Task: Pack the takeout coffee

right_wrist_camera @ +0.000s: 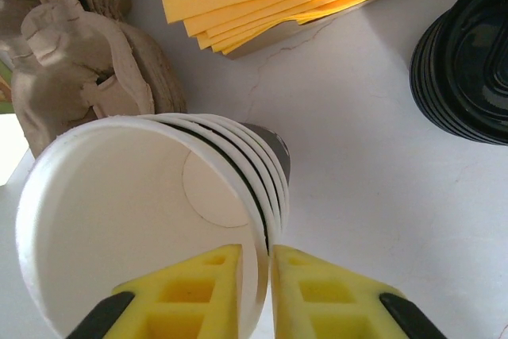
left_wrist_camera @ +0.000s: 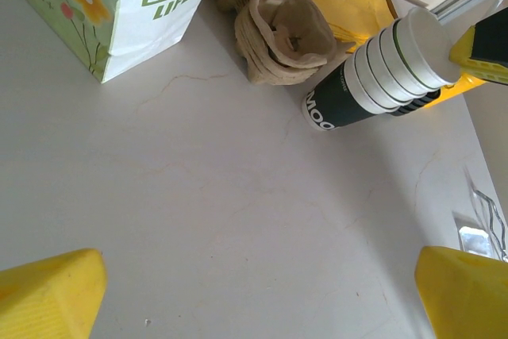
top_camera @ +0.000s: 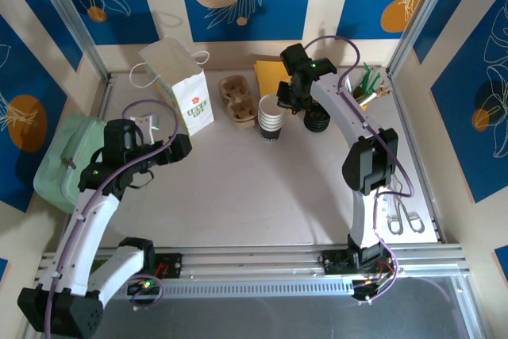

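My right hand (right_wrist_camera: 268, 256) is pinched almost closed on the wall of the top cup (right_wrist_camera: 119, 220), one finger inside the rim and one outside. That cup is nested on the stack of lidless cups (top_camera: 271, 121) at the far middle of the table (top_camera: 254, 196), with the pulp cup carriers (top_camera: 238, 99) just left of it and the pile of black lids (right_wrist_camera: 468, 69) to its right. My left hand (left_wrist_camera: 262, 299) hangs wide open and empty over bare table on the left, the paper bag (top_camera: 186, 93) standing beyond it.
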Tool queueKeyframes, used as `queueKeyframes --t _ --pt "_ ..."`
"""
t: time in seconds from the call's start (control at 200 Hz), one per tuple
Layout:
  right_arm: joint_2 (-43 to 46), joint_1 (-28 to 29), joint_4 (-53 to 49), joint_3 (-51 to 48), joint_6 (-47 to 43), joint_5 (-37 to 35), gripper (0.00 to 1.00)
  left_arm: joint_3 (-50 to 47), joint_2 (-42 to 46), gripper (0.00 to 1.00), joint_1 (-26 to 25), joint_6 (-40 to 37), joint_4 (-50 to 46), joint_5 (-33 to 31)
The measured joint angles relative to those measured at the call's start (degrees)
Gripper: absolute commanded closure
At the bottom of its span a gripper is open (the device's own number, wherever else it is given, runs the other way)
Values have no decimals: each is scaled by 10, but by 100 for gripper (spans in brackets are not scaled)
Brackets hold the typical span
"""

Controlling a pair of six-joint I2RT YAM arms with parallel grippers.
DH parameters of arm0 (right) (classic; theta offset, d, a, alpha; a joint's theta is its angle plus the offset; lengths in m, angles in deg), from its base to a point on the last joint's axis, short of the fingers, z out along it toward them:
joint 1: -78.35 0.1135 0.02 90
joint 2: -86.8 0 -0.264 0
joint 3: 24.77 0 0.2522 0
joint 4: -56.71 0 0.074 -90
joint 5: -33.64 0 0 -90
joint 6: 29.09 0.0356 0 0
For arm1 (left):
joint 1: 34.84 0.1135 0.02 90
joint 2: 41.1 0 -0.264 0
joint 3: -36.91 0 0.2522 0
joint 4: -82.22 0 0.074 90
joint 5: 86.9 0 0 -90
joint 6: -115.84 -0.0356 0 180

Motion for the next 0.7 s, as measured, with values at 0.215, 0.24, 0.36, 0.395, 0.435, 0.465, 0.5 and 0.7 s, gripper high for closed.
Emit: queueKeyframes --t 0.215,0.24,0.36,0.395,0.435,0.465,0.5,0.7 --pt "0 0 0 0 3 0 87 -1 1 1 0 0 0 -1" --pt "0 0 0 0 2 0 88 -1 2 1 0 0 0 -1" --pt "0 1 -1 2 2 0 92 -1 2 1 0 0 0 -2" --pt "0 1 -1 3 2 0 93 -1 2 1 0 0 0 -2" --pt "0 1 -1 4 2 1 94 -1 2 1 0 0 0 -2" --pt "0 1 -1 5 2 2 94 -1 2 1 0 0 0 -2" --pt "0 1 -1 7 2 2 95 -1 2 1 0 0 0 -2" --pt "0 5 -16 41 2 4 97 -1 2 1 0 0 -2 -2"
